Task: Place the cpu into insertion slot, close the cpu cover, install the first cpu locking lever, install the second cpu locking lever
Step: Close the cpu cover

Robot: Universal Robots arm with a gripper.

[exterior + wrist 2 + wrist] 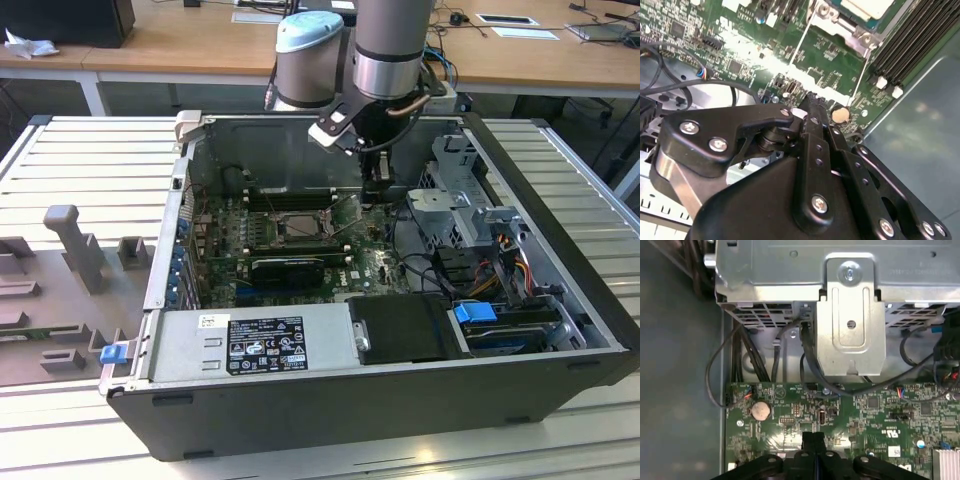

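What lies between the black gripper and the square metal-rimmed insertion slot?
In the second wrist view, green motherboard with small parts lies there; a thin metal rod runs alongside.

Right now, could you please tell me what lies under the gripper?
The green motherboard lies under the shut gripper, with a round coin battery near its tip. The patch directly beneath the fingers is covered.

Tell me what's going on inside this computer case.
A robot arm is reaching into the open case. Its gripper, shut and holding nothing, hangs just above the green motherboard, on the exterior view's right of the insertion slot. The pale cpu already sits in that slot, and a thin locking lever beside it looks unlatched.
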